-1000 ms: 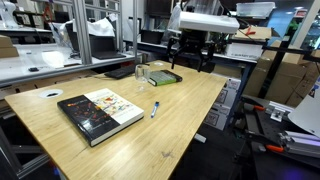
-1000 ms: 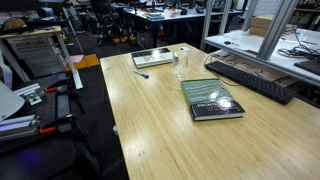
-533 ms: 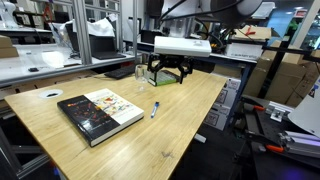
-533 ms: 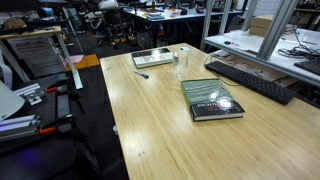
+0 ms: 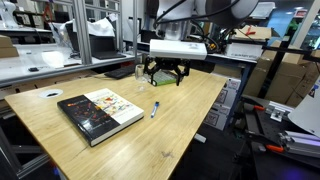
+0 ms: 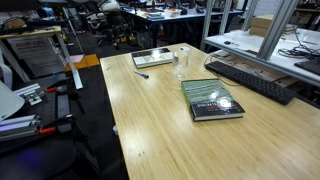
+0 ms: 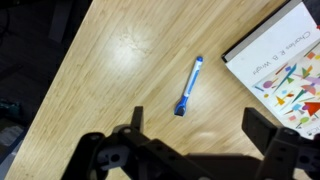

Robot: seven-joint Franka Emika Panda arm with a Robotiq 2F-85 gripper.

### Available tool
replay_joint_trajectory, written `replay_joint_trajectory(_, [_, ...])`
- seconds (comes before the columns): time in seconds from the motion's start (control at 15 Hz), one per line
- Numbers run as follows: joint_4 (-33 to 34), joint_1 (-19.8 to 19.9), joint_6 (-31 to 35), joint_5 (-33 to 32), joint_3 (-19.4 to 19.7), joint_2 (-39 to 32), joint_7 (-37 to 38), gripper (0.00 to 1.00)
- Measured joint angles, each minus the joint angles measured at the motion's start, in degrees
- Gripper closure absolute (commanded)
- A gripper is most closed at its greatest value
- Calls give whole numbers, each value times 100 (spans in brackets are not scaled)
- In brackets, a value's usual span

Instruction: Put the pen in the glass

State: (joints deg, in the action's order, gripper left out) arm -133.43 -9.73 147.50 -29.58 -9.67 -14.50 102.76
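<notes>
As the pen lies flat on the bare wooden table, beside the book but clear of its edge, it is open to a straight pick from above. In the wrist view its blue barrel runs on a slant at a clear angle to the book's nearer edge, with the darker end toward the gripper and the paler end away. Judged by its build, it is light, stiff and smooth-skinned. A round barrel of this kind is likely to roll or squirt out if pinched near either end. Recommended hold: across the middle of the barrel, pads square to its length, pressure modest. The glass stands upright a little beyond the book's short far edge, apart from it, between the book and a flat grey-green slab. The glass looks thin and is probably easy to tip or chip, so the pen should go in end-first and be let go low. The gripper hangs above the table on the pen's side of the book, touching nothing. Its fingers are spread wide with nothing between them, and the pen lies ahead of the gap, not within it. Assessment: the task stands at the approach step, with the grasp not yet made.
</notes>
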Motion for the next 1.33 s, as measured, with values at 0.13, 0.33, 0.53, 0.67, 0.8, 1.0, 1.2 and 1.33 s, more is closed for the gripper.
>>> replay_joint_trajectory(0.13, [-14,-108,0,32,101,-12,-5,0])
replay_joint_trajectory(0.33, [-40,-366,63,19,270,-173,130,0])
replay_joint_trajectory(0.53, [-66,-645,340,29,444,-448,631,0])
replay_joint_trajectory(0.67, [-68,-825,620,27,607,-631,1075,0])
replay_joint_trajectory(0.8, [-48,-1010,851,26,820,-743,1434,0])
replay_joint_trajectory(1.0, [168,-1212,923,23,1123,-851,1629,0])
replay_joint_trajectory(1.2, [573,-1234,908,52,1257,-1086,1579,0])
replay_joint_trajectory(1.33, [885,-1216,860,235,1284,-1347,1387,0])
